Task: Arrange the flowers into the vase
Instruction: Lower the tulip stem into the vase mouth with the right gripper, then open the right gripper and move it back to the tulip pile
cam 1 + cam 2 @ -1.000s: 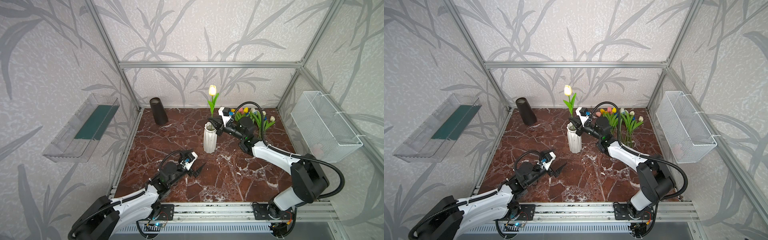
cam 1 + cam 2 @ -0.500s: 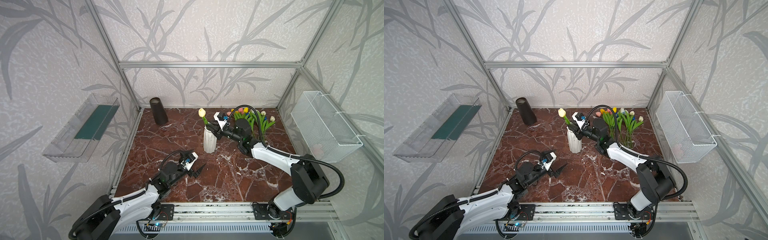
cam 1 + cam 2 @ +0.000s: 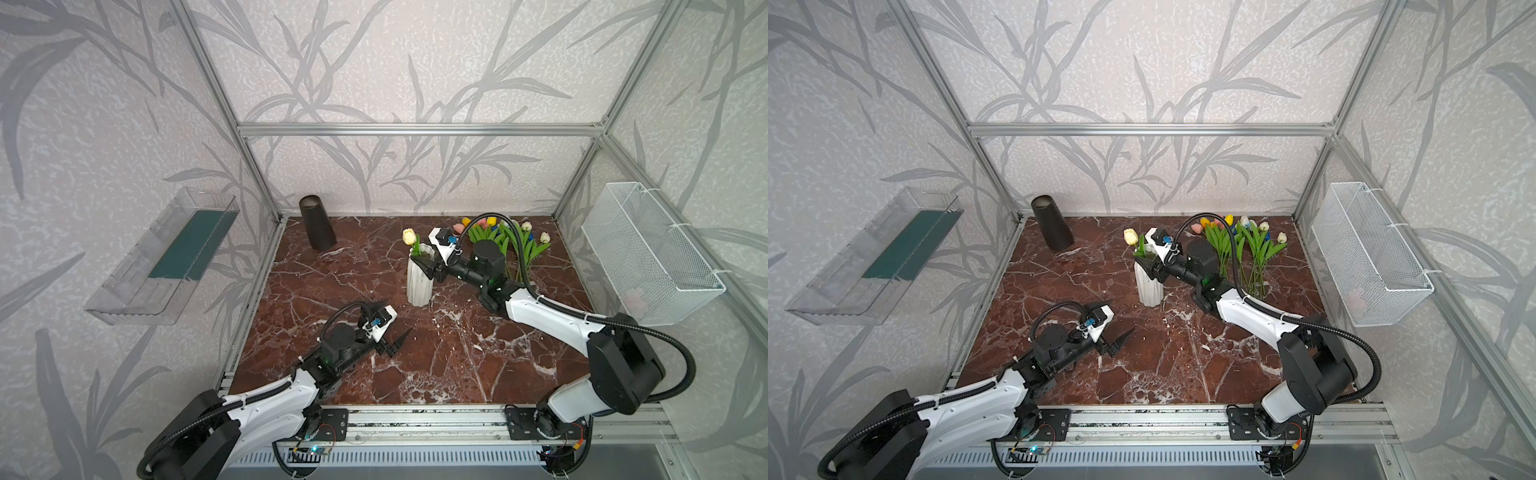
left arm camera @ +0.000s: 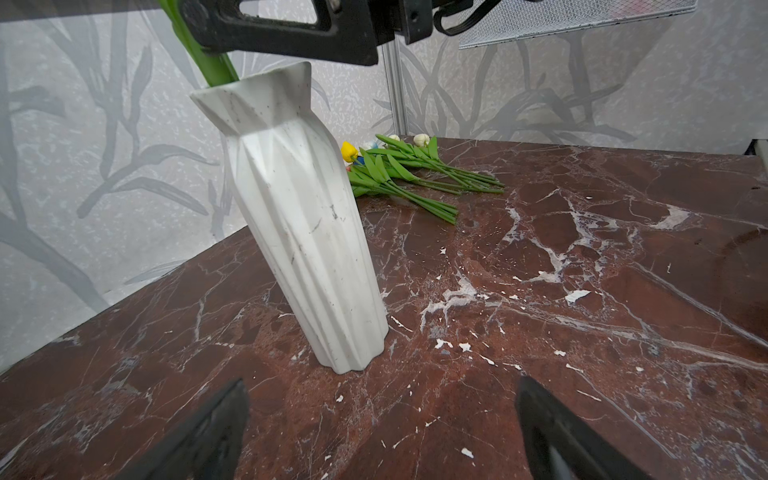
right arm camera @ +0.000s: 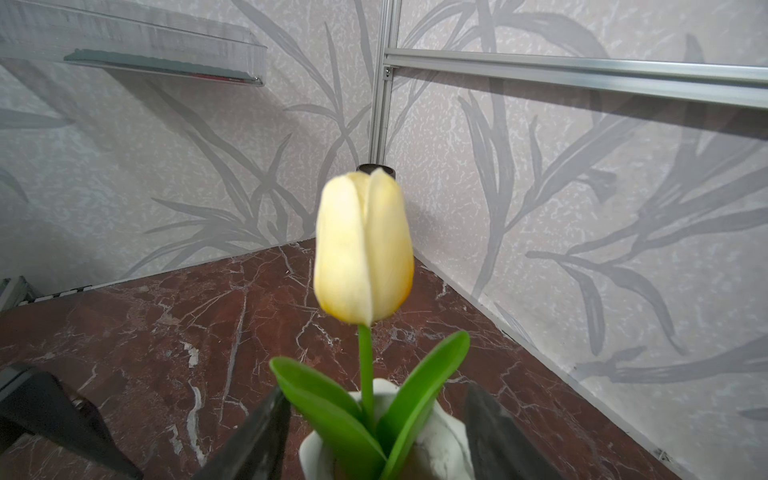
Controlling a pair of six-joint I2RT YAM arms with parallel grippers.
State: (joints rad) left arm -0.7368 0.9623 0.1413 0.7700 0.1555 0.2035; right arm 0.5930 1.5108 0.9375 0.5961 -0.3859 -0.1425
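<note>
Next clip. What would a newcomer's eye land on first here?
The pale yellow artificial tulip standing alone in the white faceted vase, mid-table, with the right end effector at the vase mouth, jaws apart either side of the stem. Next, the bunch of colourful tulips lying on the red-brown marble tabletop in the far right corner.

The cream-yellow artificial tulip, previously held upright high above the white faceted ceramic vase, now stands with its stem inside the vase mouth. In both top views its head sits just above the rim and leans left. The right gripper has descended to rim level. Its fingers, formerly closed on the stem, are now parted, one on each side of the leaves.
</note>
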